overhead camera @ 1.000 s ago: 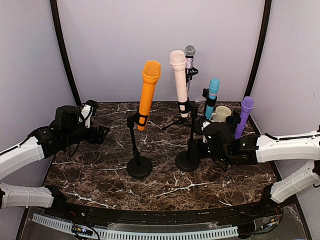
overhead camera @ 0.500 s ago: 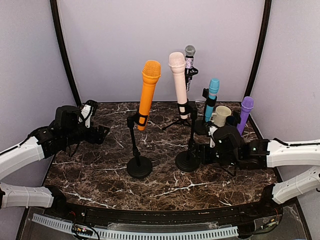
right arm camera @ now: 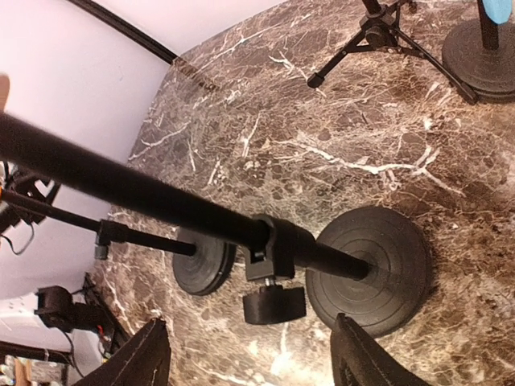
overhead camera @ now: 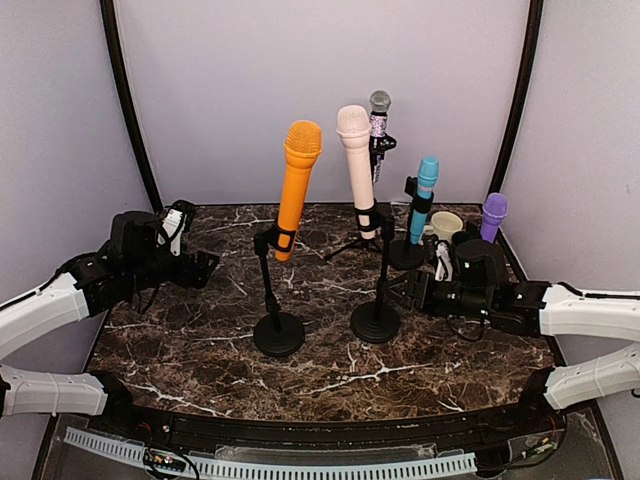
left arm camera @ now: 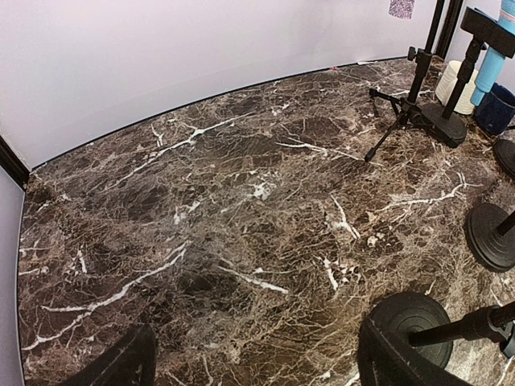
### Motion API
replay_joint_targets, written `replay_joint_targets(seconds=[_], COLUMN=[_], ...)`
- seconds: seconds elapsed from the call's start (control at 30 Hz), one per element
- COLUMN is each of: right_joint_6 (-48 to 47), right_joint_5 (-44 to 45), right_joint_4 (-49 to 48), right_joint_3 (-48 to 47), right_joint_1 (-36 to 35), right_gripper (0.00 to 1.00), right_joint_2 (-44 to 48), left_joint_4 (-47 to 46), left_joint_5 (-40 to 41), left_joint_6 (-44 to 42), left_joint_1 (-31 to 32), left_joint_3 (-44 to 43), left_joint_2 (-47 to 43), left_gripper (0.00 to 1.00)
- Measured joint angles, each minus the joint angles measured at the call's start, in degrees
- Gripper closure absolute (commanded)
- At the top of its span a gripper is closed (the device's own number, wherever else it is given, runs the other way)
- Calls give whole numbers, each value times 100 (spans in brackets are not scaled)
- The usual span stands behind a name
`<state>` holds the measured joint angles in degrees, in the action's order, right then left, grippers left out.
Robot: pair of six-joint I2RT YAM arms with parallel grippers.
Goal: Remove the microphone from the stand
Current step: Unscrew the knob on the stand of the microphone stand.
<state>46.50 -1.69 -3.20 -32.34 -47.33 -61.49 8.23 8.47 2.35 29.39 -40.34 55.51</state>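
pink microphone (overhead camera: pixel 356 165) above right tool (overhead camera: pixel 403 292)

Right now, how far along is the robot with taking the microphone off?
Nothing is done yet: the pink microphone sits clipped in its stand. In hand: the right gripper, open, is low beside that stand, not on the microphone. Remaining: gripping the microphone and lifting it out.

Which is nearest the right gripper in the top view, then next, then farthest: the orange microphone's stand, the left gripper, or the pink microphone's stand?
Measured from the right gripper:
1. pink microphone's stand: just in front of the gripper, table centre.
2. orange microphone's stand: further left, beyond the pink one's base.
3. left gripper: far left side of the table.
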Motion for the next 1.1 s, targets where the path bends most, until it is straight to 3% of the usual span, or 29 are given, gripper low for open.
replay_joint_targets(seconds=[0.13,0.8,1.1], right_joint_6=[155,634,654], right_joint_5=[-450,-1049,-1071], right_joint_4=[-387,-737,-780], right_joint_3=[0,68,90], right_joint_1=[299,428,428], right_gripper=[50,77,98], right_joint_2=[-210,-632,-632], left_joint_4=[0,-2,-2], left_joint_5=[0,-2,-2], left_joint_6=[0,0,0], left_joint_1=[0,0,0], left_joint_3=[0,0,0], left_joint_2=[-2,-2,-2], left_gripper=[11,11,11])
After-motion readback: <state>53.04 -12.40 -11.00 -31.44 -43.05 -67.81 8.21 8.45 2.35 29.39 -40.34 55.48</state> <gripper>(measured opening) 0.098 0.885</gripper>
